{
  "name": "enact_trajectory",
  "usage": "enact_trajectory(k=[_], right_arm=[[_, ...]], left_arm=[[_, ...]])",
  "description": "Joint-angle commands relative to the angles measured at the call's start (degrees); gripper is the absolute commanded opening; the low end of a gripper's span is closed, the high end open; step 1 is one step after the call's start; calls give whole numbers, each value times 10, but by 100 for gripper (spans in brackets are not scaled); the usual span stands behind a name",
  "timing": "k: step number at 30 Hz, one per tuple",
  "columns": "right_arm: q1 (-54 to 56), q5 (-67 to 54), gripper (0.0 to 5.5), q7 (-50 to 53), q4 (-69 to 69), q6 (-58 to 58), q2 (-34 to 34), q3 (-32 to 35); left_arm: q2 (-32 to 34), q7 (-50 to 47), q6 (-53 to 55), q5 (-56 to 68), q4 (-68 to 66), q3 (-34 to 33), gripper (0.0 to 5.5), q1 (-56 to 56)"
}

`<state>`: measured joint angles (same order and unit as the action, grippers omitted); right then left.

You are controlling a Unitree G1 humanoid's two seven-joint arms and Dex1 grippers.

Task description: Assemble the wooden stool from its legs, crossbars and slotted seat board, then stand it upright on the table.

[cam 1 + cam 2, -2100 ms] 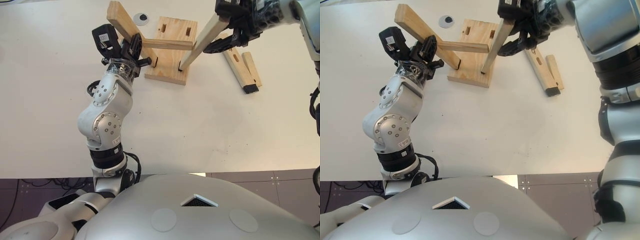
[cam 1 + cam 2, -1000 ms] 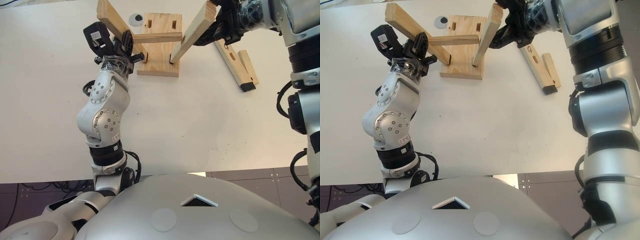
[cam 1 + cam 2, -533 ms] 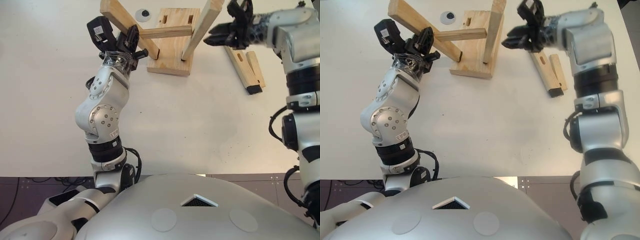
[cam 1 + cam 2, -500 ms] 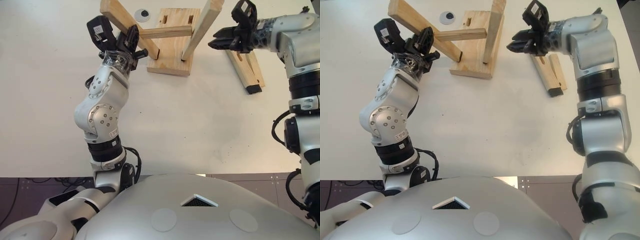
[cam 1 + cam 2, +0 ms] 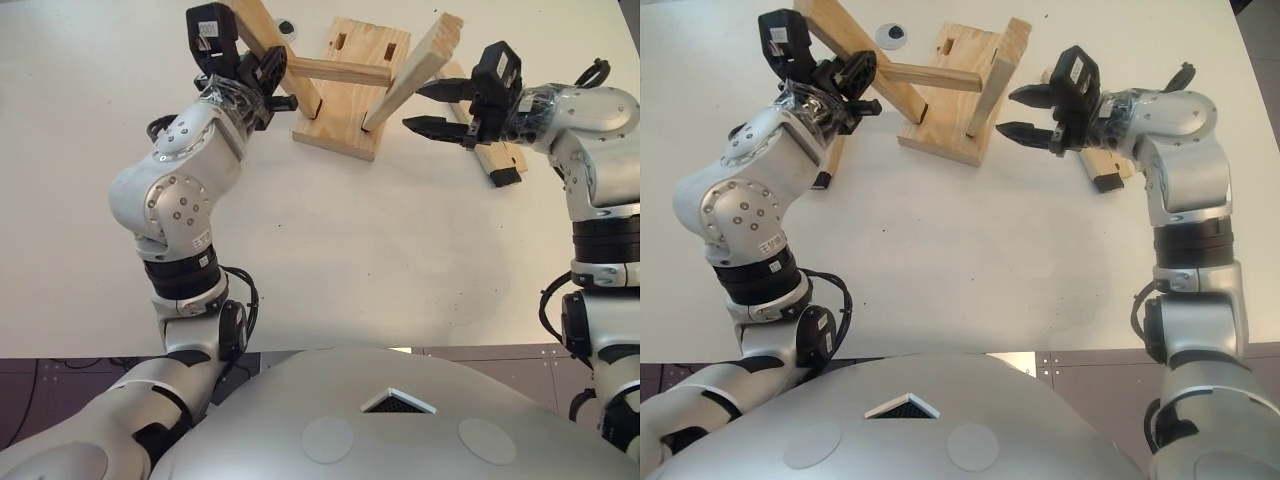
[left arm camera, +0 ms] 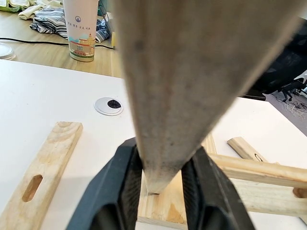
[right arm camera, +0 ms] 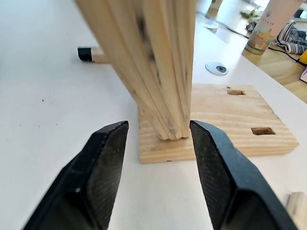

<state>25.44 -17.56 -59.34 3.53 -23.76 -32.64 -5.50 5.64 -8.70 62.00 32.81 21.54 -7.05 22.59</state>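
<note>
**Right gripper** (image 5: 412,106): has released the right leg (image 5: 418,66) and drawn back. Its fingers now gape wide just beside the leg's lower end, not touching it.
**Right leg:** stands tilted in its seat board (image 5: 345,118) slot unaided, so it is judged seated.
**Left gripper** (image 5: 258,82): still clamped on the left leg (image 5: 305,92).
**Crossbar** (image 5: 345,70): joins both legs, as before.
**Seat board:** flat on the table's far middle.
**Spare pieces** (image 5: 498,160): lie unmoved behind the right gripper, so the second leg pair is judged still to do.
</note>
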Motion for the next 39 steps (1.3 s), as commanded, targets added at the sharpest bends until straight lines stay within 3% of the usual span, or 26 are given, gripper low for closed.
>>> enact_trajectory(k=[1, 8, 11, 28, 33, 39], right_arm=[[-1, -54, 236, 15, -50, -68, 12, 27], [2, -94, 236, 11, -81, -137, -3, 32], [-4, -87, 299, 9, -86, -145, -8, 20], [39, -67, 303, 71, -36, -104, 22, 31], [45, -72, 220, 73, -32, -114, 27, 24], [53, -34, 218, 69, -14, -121, 24, -17]], left_arm=[[7, 9, 34, -16, -34, 12, 102, -1], [2, 25, 29, -33, -45, 17, 101, -1], [-1, 28, 28, -38, -46, 15, 101, -1], [-17, 48, 19, -62, -55, 20, 101, -5], [-21, 53, 20, -70, -54, 26, 101, -7], [-38, 55, 12, -96, -66, 71, 100, -2]])
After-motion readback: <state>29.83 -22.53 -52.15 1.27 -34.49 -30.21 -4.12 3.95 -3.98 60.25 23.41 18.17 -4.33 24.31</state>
